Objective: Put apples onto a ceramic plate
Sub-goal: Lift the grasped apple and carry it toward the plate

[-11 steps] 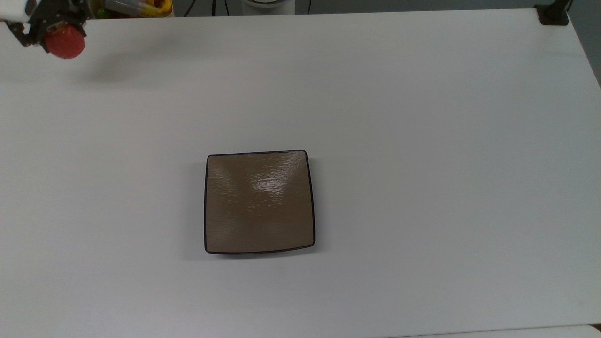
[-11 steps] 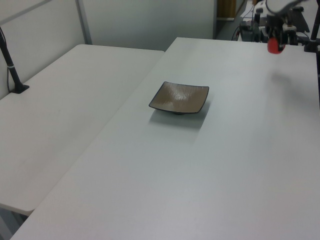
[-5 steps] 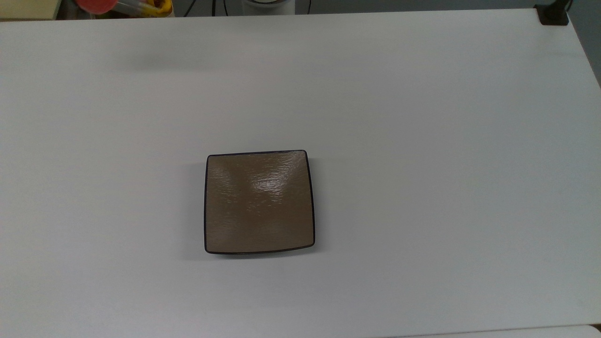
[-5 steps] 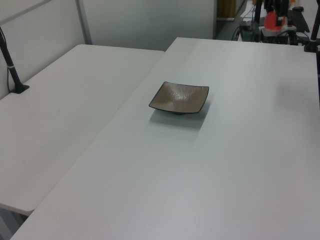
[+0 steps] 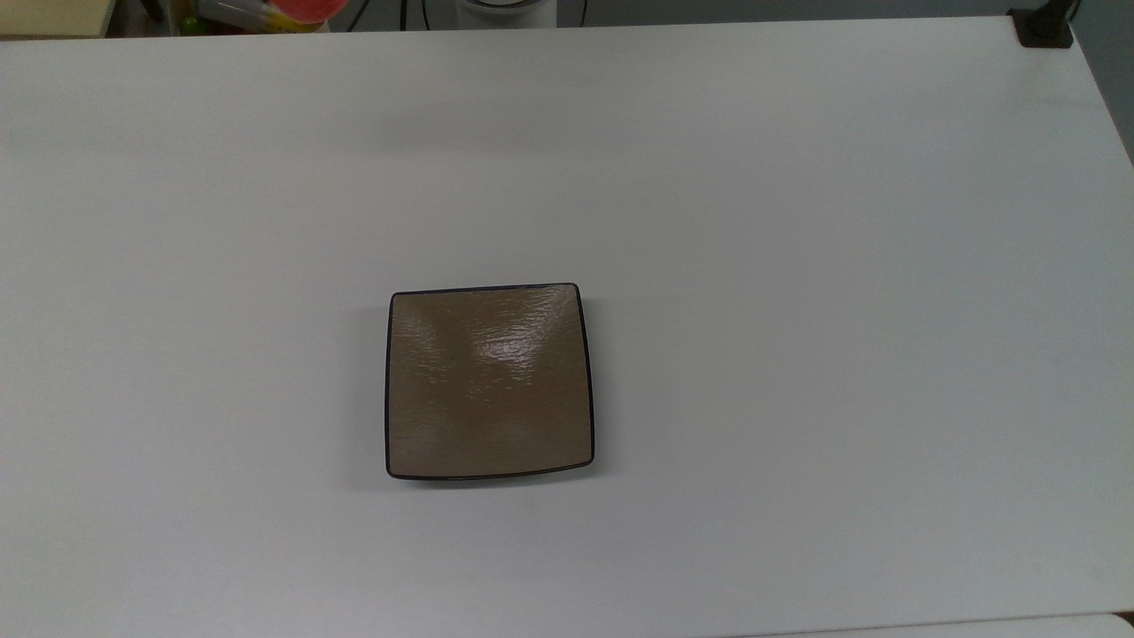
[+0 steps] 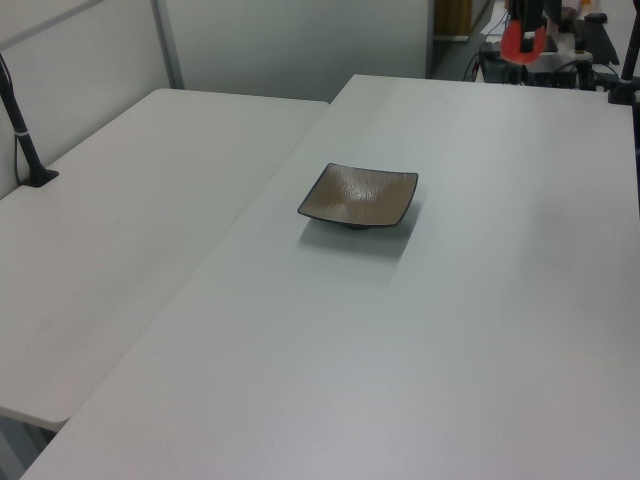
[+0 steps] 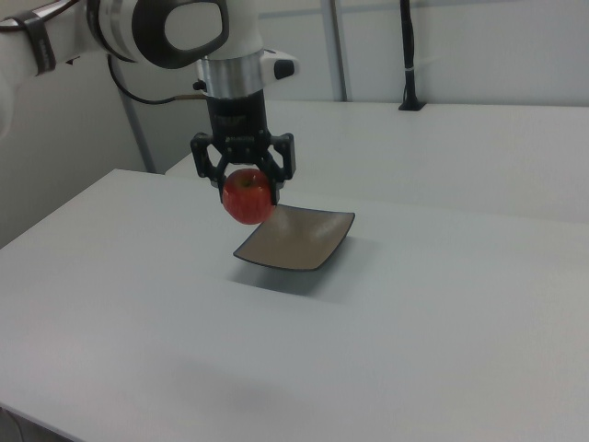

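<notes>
Pinching the apple between its black fingers, the gripper hangs in the air above the desk in the right view, with the fruit clear of the surface and nearer the camera than the ceramic plate. At the top view's upper edge a sliver of red peeks in beyond the desk's far edge. That top view gives the plate square-on, lying flat and bare near the desk's middle.
</notes>
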Action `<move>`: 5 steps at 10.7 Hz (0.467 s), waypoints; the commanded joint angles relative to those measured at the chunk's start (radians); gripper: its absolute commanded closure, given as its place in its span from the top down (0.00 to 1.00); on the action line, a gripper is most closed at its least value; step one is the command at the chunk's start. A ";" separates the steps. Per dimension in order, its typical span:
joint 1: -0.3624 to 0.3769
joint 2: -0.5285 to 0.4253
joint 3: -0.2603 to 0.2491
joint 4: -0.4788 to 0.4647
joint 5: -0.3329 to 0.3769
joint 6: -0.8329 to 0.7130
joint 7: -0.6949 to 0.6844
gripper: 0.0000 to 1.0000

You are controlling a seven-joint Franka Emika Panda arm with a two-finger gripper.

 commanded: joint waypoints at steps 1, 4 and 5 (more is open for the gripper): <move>0.064 0.028 -0.007 0.008 0.014 0.016 0.127 0.00; 0.115 0.154 0.014 0.019 0.027 0.255 0.239 0.00; 0.115 0.205 0.028 0.030 0.025 0.309 0.240 0.01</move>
